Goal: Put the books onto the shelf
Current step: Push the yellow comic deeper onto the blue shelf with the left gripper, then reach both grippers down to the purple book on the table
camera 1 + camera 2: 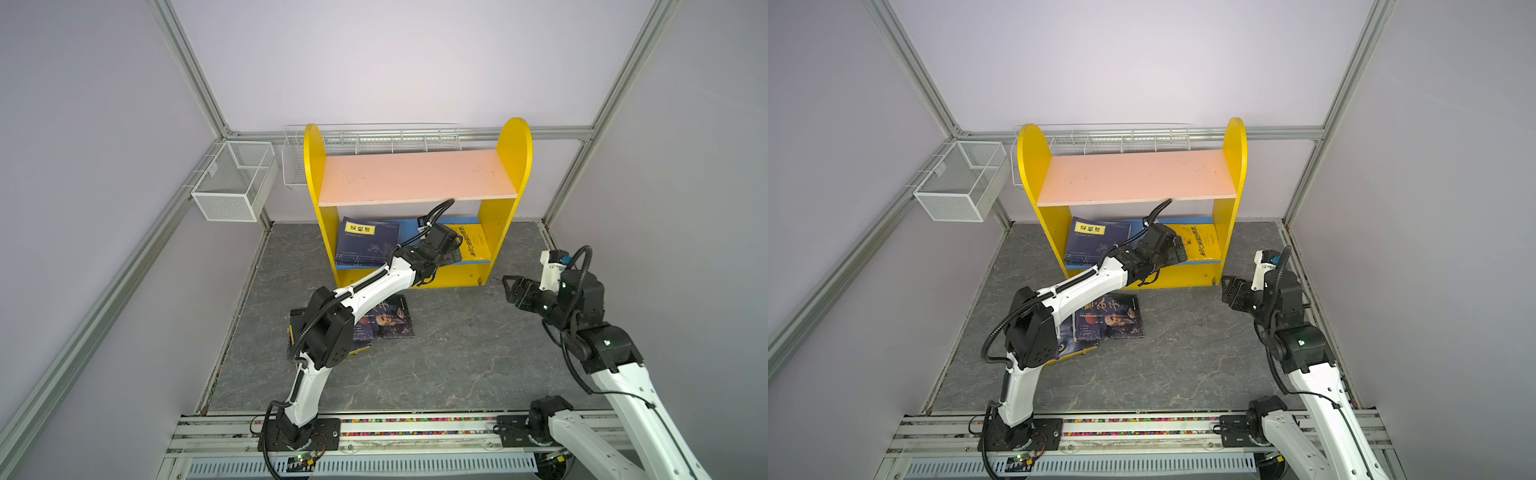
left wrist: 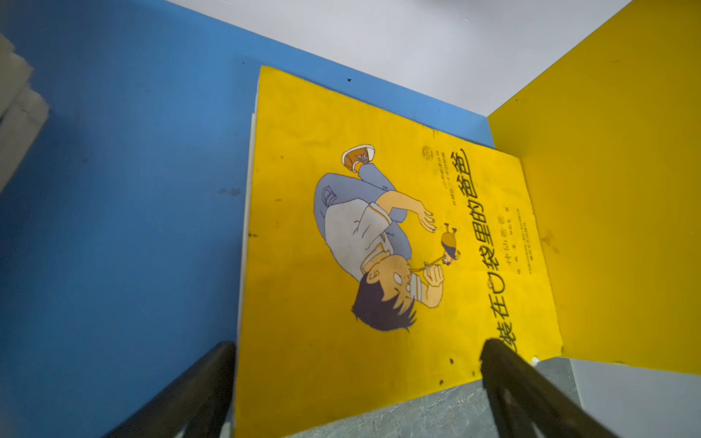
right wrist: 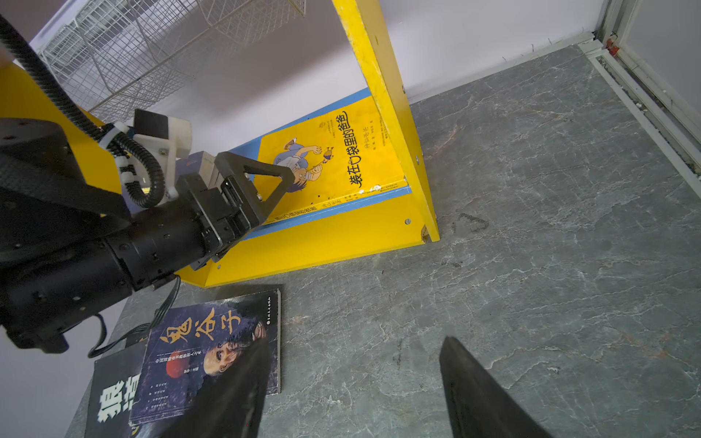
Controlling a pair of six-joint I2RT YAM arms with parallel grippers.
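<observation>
Reaching the left hand (image 1: 451, 249) into the lower tier of the shelf (image 1: 513, 166), toward the right end of the blue lower board (image 2: 113, 189). Holding that hand spread wide and gripping nothing, with one finger (image 2: 197, 386) hanging over the blue board just beside the yellow book (image 2: 379, 227) and the other finger (image 2: 523, 394) over the book's near corner. Unable to tell whether either finger is touching the cover.

Showing, in the left wrist view, the yellow book lying flat on the blue board, cartoon cover facing up, one side pressed against the shelf's right yellow panel and its near edge running along the board's front. Showing, in both top views, a flat stack of navy books (image 1: 365, 245) at the left end of the same board, the top one bearing a yellow title label.

Hovering the right hand (image 1: 509, 289) above the counter (image 1: 457, 353), to the right of the shelf and well apart from every book, fingers parted and holding nothing.

Showing, in the right wrist view, a dark portrait book (image 3: 212, 349) lying on the counter in front of the shelf, overlapping a second dark book (image 3: 113, 402) with large white characters, both partly under the left arm (image 1: 374, 291).

Showing also a white mesh basket (image 1: 232, 183) on the left wall and a long wire basket (image 1: 374, 137) behind the shelf's top.
</observation>
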